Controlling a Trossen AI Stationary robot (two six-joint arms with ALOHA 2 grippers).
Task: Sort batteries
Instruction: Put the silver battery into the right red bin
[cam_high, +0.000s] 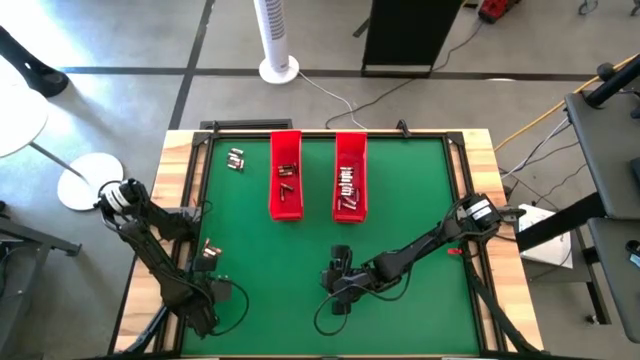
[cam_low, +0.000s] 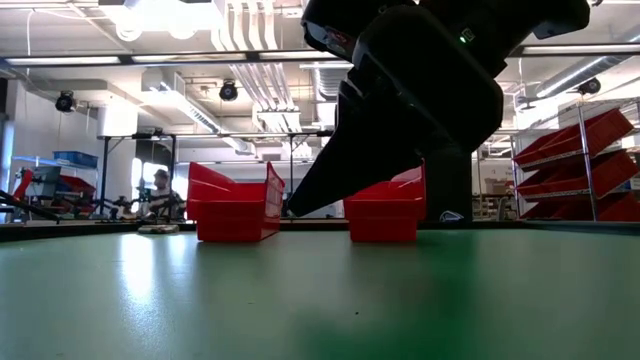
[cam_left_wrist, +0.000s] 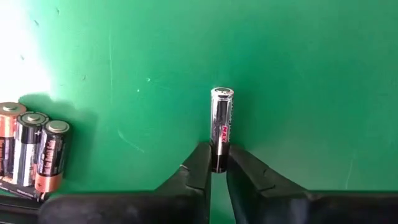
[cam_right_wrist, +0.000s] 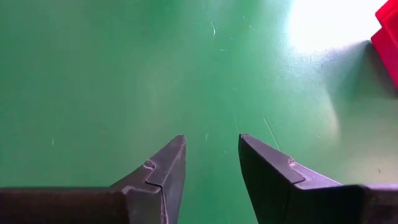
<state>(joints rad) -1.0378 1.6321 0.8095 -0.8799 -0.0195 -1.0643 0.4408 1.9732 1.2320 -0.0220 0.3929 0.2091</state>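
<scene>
Left gripper (cam_left_wrist: 219, 163) clenched on battery (cam_left_wrist: 221, 121) by one end: stiff, slick, light; mid-body grip safer. Right gripper (cam_right_wrist: 211, 155) parted, empty.

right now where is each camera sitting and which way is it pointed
High view: above the table, looking straight down; both arms show, plus two red trays.
Low view: at table height, looking level across the green table into the room; a dark arm fills the upper middle.
Left wrist view: on the left arm, looking down past the left gripper, shut on a battery.
Right wrist view: on the right arm, right gripper open over bare mat.
Shared: high and low views both show the trays.
</scene>
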